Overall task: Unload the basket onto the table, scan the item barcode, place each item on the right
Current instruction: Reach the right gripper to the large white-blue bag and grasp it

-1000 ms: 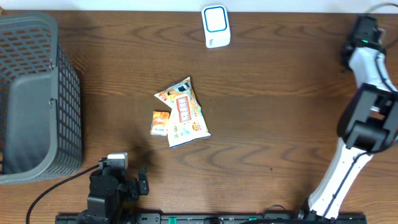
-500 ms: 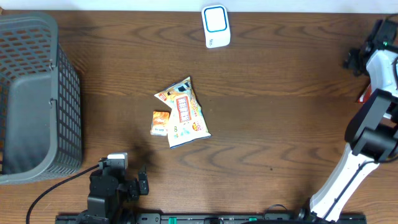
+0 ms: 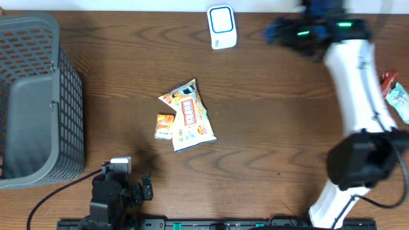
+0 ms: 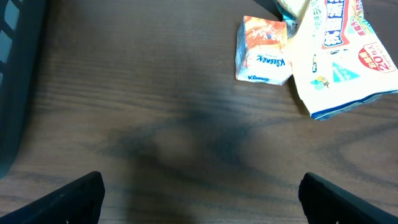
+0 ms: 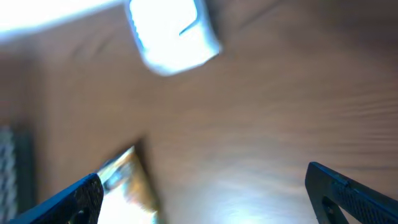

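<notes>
Swung in from the right edge of the table [image 3: 287,128], the right gripper [image 3: 276,30] now blurs just right of the white scanner [image 3: 222,27] overhead; the snack bag [image 3: 187,115] lies flat mid-table, well apart. Left wrist: the bag looks light, crinkly and slippery, best pinched at a sealed edge; a Kleenex pack [image 4: 263,42] lies against it; the left gripper [image 4: 200,186] gapes wide, empty. Right wrist: jaws spread wide, holding nothing.

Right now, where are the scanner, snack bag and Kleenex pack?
white scanner [image 3: 222,25], overhead view, middle of its blue-ringed face.
snack bag [image 3: 190,115], overhead view, centre of its printed front.
Kleenex pack [image 4: 264,50], left wrist view, centre of its top.
</notes>
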